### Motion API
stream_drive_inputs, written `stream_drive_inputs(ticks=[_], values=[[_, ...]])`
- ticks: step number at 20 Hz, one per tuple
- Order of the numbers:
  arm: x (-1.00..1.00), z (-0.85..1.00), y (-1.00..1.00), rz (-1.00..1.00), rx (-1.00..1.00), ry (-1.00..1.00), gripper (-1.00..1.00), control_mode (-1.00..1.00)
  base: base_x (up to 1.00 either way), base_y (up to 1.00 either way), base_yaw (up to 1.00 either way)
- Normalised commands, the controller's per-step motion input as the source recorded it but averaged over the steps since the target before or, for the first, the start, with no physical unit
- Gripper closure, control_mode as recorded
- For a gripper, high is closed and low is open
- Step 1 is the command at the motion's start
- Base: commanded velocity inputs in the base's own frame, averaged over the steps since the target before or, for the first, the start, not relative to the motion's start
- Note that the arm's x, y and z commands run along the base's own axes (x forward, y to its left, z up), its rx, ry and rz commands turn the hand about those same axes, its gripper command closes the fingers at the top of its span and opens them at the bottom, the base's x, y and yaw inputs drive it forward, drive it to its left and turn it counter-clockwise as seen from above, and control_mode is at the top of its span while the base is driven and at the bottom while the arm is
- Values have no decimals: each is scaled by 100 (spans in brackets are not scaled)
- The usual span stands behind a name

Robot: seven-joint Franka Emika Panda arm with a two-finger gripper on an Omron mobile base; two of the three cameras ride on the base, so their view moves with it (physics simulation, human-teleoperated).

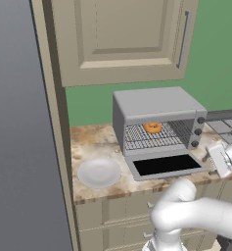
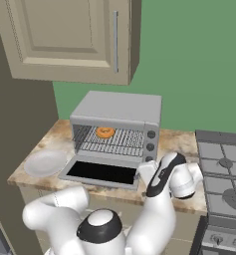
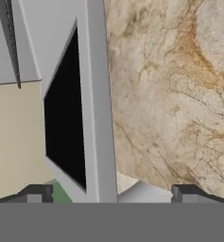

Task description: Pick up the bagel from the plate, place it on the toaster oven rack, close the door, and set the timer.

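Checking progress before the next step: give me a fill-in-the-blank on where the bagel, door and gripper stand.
1. The small orange-brown ring bagel lies on the silver wire ____ inside the grey toaster oven.
2. The round pale plate on the marbled counter is ____.
3. The oven's dark-glass door hangs ____.
4. The gripper beside the door has its jaws ____.

Missing: rack; empty; open; open

I see the door (image 3: 92, 94) cut off by the hand view's top edge, and beside it the stove (image 2: 224, 174) runs off the right base view.
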Motion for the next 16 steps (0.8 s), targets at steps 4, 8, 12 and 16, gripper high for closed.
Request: stream_drive_inputs(ticks=[4, 8, 12, 16], values=[[-30, 0, 17, 0, 2, 0, -100, -100, 0, 0, 0], [-8, 0, 22, 0, 2, 0, -100, -100, 0, 0, 0], [0, 0, 24, 0, 3, -1, -100, -100, 0, 0, 0], [4, 2, 21, 0, 4, -1, -100, -100, 0, 0, 0]])
